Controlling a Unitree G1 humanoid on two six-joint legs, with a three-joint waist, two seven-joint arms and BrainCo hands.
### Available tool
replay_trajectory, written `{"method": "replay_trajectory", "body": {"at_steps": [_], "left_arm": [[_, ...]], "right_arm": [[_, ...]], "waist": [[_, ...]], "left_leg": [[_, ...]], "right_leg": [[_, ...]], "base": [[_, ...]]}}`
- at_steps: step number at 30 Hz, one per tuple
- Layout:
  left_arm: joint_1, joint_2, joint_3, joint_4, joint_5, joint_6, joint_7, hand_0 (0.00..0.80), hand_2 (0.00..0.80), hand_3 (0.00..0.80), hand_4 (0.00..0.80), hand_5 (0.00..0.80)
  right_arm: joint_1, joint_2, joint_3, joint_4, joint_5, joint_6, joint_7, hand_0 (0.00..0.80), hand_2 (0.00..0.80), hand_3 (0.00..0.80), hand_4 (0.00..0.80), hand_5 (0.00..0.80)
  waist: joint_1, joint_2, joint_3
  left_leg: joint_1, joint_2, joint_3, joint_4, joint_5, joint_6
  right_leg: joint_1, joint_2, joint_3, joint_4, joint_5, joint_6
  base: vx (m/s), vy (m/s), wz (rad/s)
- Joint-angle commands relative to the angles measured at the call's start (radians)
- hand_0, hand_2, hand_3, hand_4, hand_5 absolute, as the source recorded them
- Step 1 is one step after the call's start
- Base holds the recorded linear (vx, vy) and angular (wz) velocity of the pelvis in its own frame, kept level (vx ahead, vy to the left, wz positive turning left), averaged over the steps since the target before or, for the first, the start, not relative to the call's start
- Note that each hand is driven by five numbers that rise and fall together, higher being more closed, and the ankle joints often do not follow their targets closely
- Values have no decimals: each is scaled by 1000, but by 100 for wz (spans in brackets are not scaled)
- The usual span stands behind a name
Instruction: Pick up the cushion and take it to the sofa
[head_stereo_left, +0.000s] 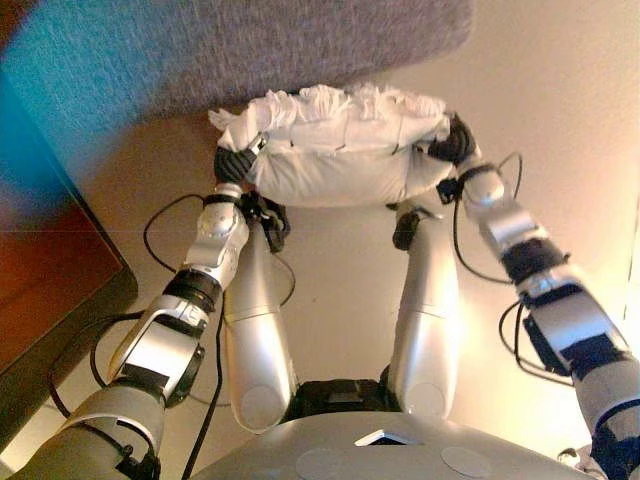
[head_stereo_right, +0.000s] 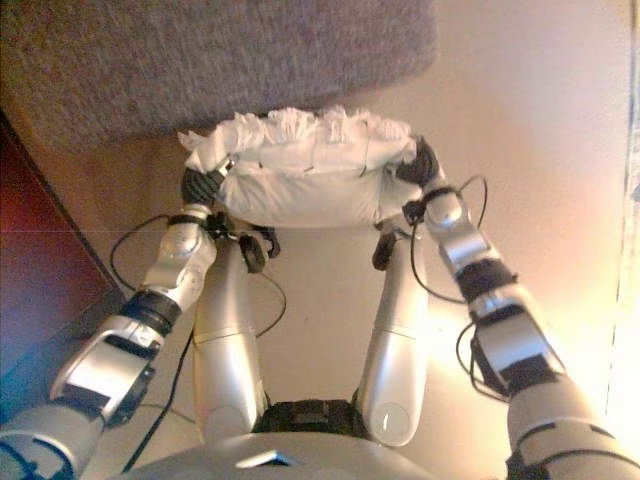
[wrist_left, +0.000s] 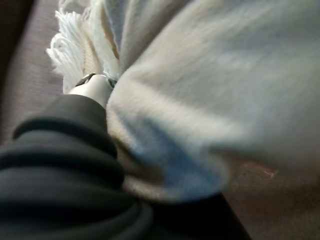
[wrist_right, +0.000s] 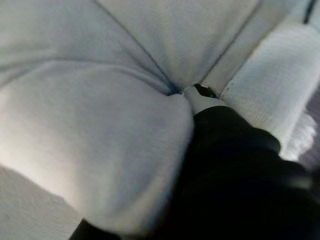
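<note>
A white cushion (head_stereo_left: 345, 165) with a fringed far edge is held up between my two hands, just in front of the grey sofa (head_stereo_left: 230, 50). Its fringe reaches the sofa's front edge. My left hand (head_stereo_left: 233, 163) presses the cushion's left end and my right hand (head_stereo_left: 455, 142) presses its right end. In the left wrist view the cushion (wrist_left: 210, 75) bulges over the hand's dark cover (wrist_left: 60, 150). In the right wrist view the cushion (wrist_right: 100, 100) folds over that hand's cover (wrist_right: 240, 160). The cushion hides part of both hands.
A dark wooden piece of furniture (head_stereo_left: 40, 270) stands close on the left, beside the sofa. Pale floor (head_stereo_left: 560, 90) lies to the right of the sofa and under the cushion.
</note>
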Motion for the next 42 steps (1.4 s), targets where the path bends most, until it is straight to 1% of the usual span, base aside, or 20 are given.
{"method": "replay_trajectory", "body": {"at_steps": [1,2,3,7,10,11,14,15,17,19,23,25,29,31,34,36,37,40,41,42], "left_arm": [[20,-30,11,-174,73,-56,-49,800,800,800,800,800],[41,-28,9,-181,95,-51,-61,800,800,800,800,800],[69,-28,1,-191,114,-45,-72,800,800,800,800,800],[138,-16,-3,-242,123,-25,-102,800,800,800,800,800],[185,4,15,-283,129,4,-139,800,800,800,800,800],[206,10,23,-302,121,15,-154,800,800,800,800,800],[265,27,58,-367,118,49,-183,800,800,800,800,800],[280,32,70,-378,110,63,-196,800,800,800,800,800],[329,33,114,-412,87,98,-232,800,800,800,800,800],[350,31,140,-430,73,139,-260,800,800,800,800,800],[369,29,153,-424,67,178,-278,800,800,800,800,800],[379,29,162,-437,57,187,-293,800,800,800,800,800],[427,29,193,-483,63,216,-312,800,800,800,800,800],[445,26,207,-499,53,228,-308,800,800,800,800,800],[459,26,218,-514,49,234,-302,800,800,800,800,800],[454,18,219,-512,28,245,-305,800,800,800,800,800],[451,10,218,-505,21,249,-307,800,800,800,800,800],[446,-2,207,-484,31,244,-326,800,800,800,800,800],[445,-3,205,-483,31,250,-335,800,800,800,800,800],[445,-3,204,-482,32,251,-339,800,800,800,800,800]], "right_arm": [[64,23,-93,-204,197,-154,124,800,800,800,800,800],[102,32,-107,-219,223,-156,147,800,800,800,800,800],[144,42,-122,-234,250,-152,171,800,800,800,800,800],[242,54,-165,-270,313,-154,231,800,800,800,800,800],[298,56,-185,-307,272,-131,202,800,800,800,800,800],[315,55,-188,-324,212,-123,172,800,800,800,800,800],[362,32,-196,-386,180,-86,164,800,800,800,800,800],[375,30,-201,-397,180,-71,165,800,800,800,800,800],[418,32,-226,-433,185,24,181,800,800,800,800,800],[446,38,-236,-440,204,78,182,800,800,800,800,800],[472,59,-252,-464,277,93,212,800,800,800,800,800],[480,66,-264,-478,270,89,208,800,800,800,800,800],[491,61,-288,-501,209,144,199,800,800,800,800,800],[490,50,-282,-521,206,171,218,800,800,800,800,800],[488,29,-278,-540,219,190,226,800,800,800,800,800],[486,17,-281,-539,231,194,225,800,800,800,800,800],[487,16,-282,-535,233,192,226,800,800,800,800,800],[489,20,-280,-519,226,179,222,800,800,800,800,800],[492,24,-281,-517,217,177,214,800,800,800,800,800],[492,27,-279,-515,213,175,208,800,800,800,800,800]], "waist": [[18,5,-8],[20,1,-9],[17,-7,-30],[23,-8,-79],[27,-8,-112],[28,-10,-129],[28,-17,-176],[29,-18,-192],[30,-19,-248],[34,-19,-290],[29,-15,-359],[27,-15,-377],[40,-17,-406],[48,-14,-417],[60,-12,-421],[57,-11,-422],[54,-10,-424],[51,-7,-438],[50,-4,-448],[51,-4,-454]], "left_leg": [[170,35,-64,-212,139,-77],[221,32,-60,-240,146,-76],[262,20,-48,-289,185,-68],[402,15,-34,-388,206,-70],[491,16,-29,-454,223,-67],[528,13,-26,-482,231,-67],[642,7,-5,-577,256,-64],[672,3,-1,-598,262,-63],[757,-9,14,-654,271,-58],[806,-10,18,-680,277,-56],[904,6,29,-719,276,-55],[926,11,23,-719,269,-58],[951,21,5,-683,253,-74],[958,32,-12,-670,275,-83],[938,31,-59,-630,312,-88],[934,27,-43,-619,314,-88],[935,22,-28,-621,310,-86],[957,-51,17,-674,241,-53],[965,-89,30,-705,224,-34],[969,-103,29,-717,218,-25]], "right_leg": [[198,-54,-9,-66,-12,101],[249,-54,-15,-97,-10,102],[295,-58,-28,-152,19,96],[435,-64,-61,-231,18,104],[528,-55,-82,-288,25,103],[563,-49,-88,-314,32,104],[682,-24,-104,-400,47,100],[713,-17,-106,-420,50,99],[803,0,-108,-476,54,96],[852,4,-111,-488,50,95],[941,28,-100,-487,13,80],[967,39,-92,-494,-1,72],[1017,66,-84,-519,-14,53],[1037,90,-76,-539,-19,41],[1051,117,-56,-562,-22,26],[1062,127,-62,-568,-24,19],[1066,128,-69,-569,-25,17],[1069,117,-92,-576,-19,29],[1066,115,-100,-578,-15,34],[1063,113,-101,-579,-13,37]], "base": [[225,-61,8],[202,-32,10],[210,-18,13],[167,-13,15],[111,-23,9],[128,-5,4],[97,-2,0],[137,-2,-6],[193,5,-7],[199,11,-10],[189,-26,5],[117,-92,14],[122,-126,15],[91,-127,4],[28,-82,-1],[-9,-32,8],[-19,21,13],[-11,71,8],[-8,116,5],[-5,134,7]]}}
